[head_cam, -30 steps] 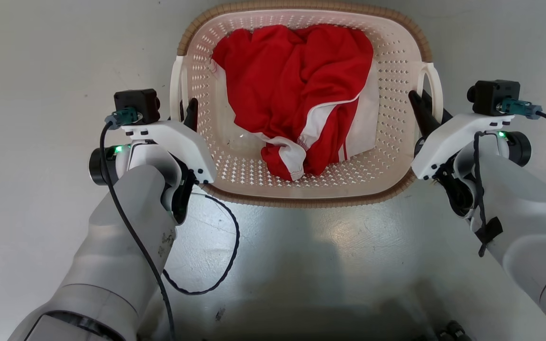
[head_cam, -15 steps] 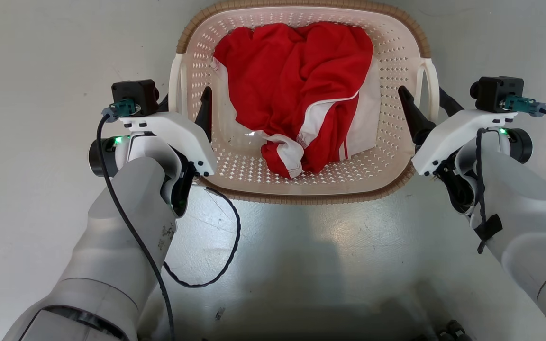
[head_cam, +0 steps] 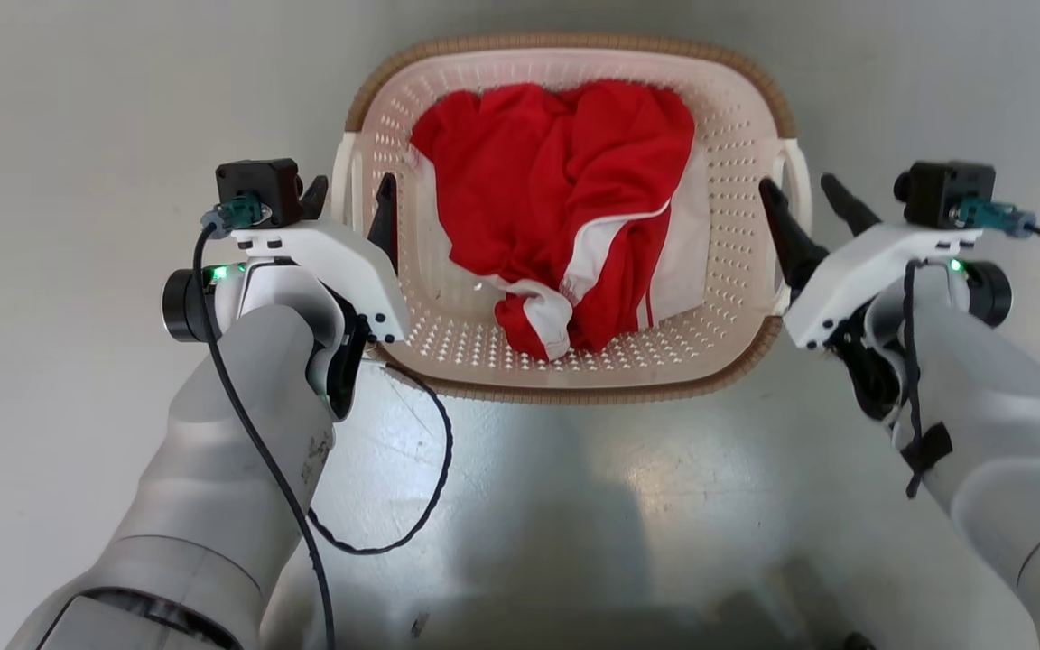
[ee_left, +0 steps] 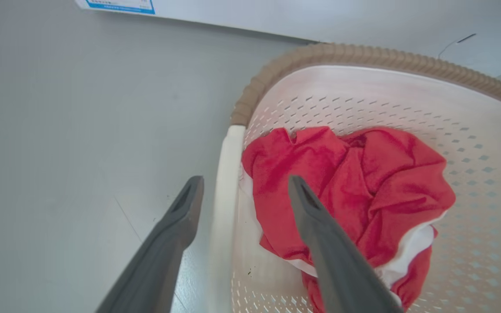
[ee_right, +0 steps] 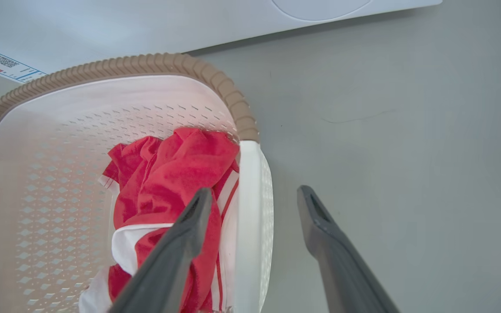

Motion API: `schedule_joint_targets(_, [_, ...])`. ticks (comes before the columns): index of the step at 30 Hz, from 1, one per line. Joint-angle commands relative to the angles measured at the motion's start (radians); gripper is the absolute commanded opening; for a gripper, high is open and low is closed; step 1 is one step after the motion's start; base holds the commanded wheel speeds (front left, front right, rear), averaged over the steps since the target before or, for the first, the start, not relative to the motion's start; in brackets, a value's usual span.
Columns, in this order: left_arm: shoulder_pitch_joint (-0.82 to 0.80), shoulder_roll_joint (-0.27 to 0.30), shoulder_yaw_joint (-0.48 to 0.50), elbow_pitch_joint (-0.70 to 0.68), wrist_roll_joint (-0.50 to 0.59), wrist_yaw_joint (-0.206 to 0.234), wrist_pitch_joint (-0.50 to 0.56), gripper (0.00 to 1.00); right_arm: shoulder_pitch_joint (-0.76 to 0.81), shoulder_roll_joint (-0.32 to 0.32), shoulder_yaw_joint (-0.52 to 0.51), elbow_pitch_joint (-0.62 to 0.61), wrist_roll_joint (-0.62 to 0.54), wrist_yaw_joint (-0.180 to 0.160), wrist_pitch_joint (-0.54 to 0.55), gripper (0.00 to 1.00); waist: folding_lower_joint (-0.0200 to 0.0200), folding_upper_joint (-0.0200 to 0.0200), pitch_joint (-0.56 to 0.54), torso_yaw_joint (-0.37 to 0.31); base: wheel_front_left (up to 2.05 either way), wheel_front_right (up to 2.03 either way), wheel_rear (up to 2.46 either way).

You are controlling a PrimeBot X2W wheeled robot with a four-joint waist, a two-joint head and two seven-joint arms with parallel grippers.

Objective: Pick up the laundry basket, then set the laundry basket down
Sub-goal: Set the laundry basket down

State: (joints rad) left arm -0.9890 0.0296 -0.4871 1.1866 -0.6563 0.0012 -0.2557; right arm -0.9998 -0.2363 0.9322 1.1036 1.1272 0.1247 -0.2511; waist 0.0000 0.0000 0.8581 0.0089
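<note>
Resting on the grey floor [head_cam: 78, 108], the laundry basket [head_cam: 574, 394] is seen directly ahead of the robot, between its two arms. A crumpled red garment with white trim [head_cam: 565, 190] is held inside it.

The left pincer [head_cam: 350, 194] is positioned at the basket's left white handle [head_cam: 344, 181]. Its fingers are spread apart, one outside the handle and one inside the basket wall. In the left wrist view, the handle [ee_left: 226, 182] is seen between the two fingers of the left pincer [ee_left: 244, 187], with a gap on each side. The garment [ee_left: 363, 174] lies beyond the inner finger.

The right pincer [head_cam: 800, 194] is likewise set astride the right white handle [head_cam: 795, 167], fingers apart. In the right wrist view, the handle [ee_right: 248, 195] is seen between the fingers of that pincer [ee_right: 255, 198], closer to the inner finger, and not clamped. The brown rim [ee_right: 102, 67] is recorded curving away past the garment [ee_right: 172, 174].
</note>
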Motion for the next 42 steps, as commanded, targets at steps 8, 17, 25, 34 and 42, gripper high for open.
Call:
schedule_joint_targets(8, [0.122,0.044,0.058,-0.055,0.063,0.007,-0.006,1.0,0.137,0.006,-0.046,-0.035,-0.043,0.006,-0.011,1.0,0.0,0.0,-0.148,-0.024,0.0,0.0,0.0])
schedule_joint_targets(17, [0.275,0.069,0.149,-0.183,0.141,-0.002,-0.006,1.0,0.248,0.011,-0.148,-0.118,-0.132,0.006,-0.011,1.0,0.0,0.0,-0.329,-0.061,0.0,0.0,0.0])
schedule_joint_targets(25, [0.42,0.065,0.219,-0.318,0.244,-0.023,-0.006,1.0,0.372,0.004,-0.27,-0.21,-0.25,0.006,-0.011,1.0,0.0,0.0,-0.47,-0.069,0.0,0.0,0.0])
schedule_joint_targets(34, [0.548,0.048,0.297,-0.441,0.31,-0.056,-0.006,1.0,0.506,0.005,-0.389,-0.329,-0.356,0.006,-0.011,1.0,0.0,0.0,-0.602,-0.062,0.0,0.0,0.0])
schedule_joint_targets(42, [0.655,0.034,0.353,-0.531,0.349,-0.071,-0.006,1.0,0.603,0.017,-0.481,-0.439,-0.442,0.006,-0.011,1.0,0.0,0.0,-0.699,-0.058,0.0,0.0,0.0])
